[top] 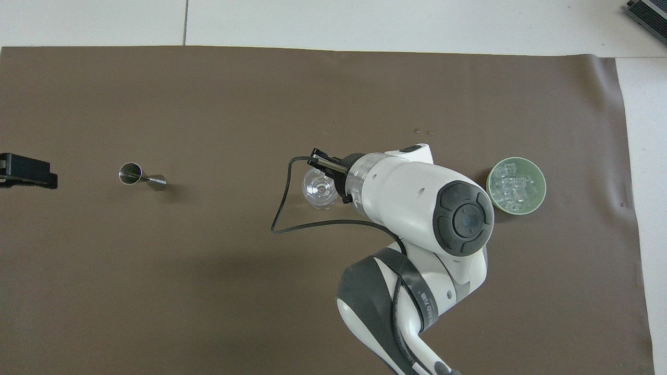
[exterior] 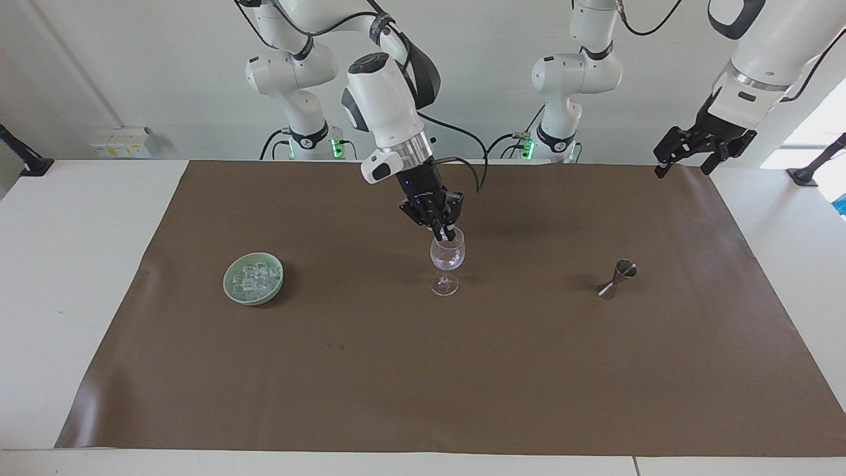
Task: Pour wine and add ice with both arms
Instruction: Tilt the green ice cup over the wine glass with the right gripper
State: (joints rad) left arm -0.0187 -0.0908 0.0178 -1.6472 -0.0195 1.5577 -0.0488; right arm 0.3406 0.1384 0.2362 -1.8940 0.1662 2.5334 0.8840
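A clear wine glass (exterior: 447,258) (top: 320,190) stands upright mid-mat, with glassy bits showing in its bowl. My right gripper (exterior: 449,233) hangs tilted right at the glass's rim, its fingertips shut on a small clear ice cube that barely shows. In the overhead view those fingers show beyond the right arm's wrist. More ice (exterior: 254,277) (top: 515,187) fills a pale green dish (exterior: 228,283) (top: 490,179) toward the right arm's end. My left gripper (exterior: 684,153) (top: 26,172) waits open, raised over the mat's edge at the left arm's end.
A steel jigger (exterior: 618,277) (top: 141,176) stands upright on the brown mat (exterior: 462,383) toward the left arm's end. A black cable (top: 284,208) loops from the right wrist beside the glass. White table borders the mat.
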